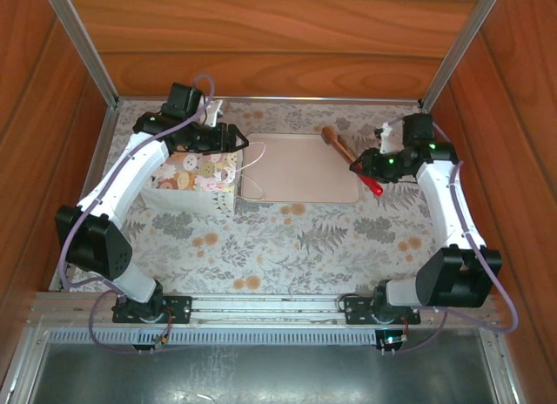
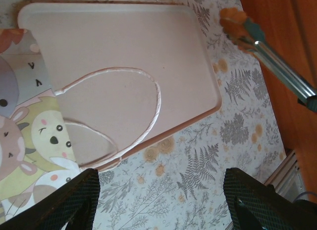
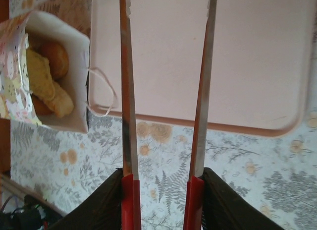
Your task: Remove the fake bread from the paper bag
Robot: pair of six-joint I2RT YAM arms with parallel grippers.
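The paper bag (image 1: 193, 176) lies on its side left of the tray, its patterned face up and its mouth toward the tray. Several pieces of fake bread (image 3: 49, 74) show inside its mouth. Its cord handles (image 2: 143, 76) rest on the tray. My left gripper (image 1: 233, 141) hangs open by the bag's mouth, with nothing between its fingers (image 2: 74, 200). My right gripper (image 1: 365, 164) is shut on the red handles of metal tongs (image 3: 126, 91). The tongs' far tips are empty, over the tray's back right corner.
The beige tray (image 1: 305, 169) lies in the middle of the floral tablecloth with nothing resting on it but the handles. Wooden walls close in the back and both sides. Open cloth lies between the tray and the arm bases.
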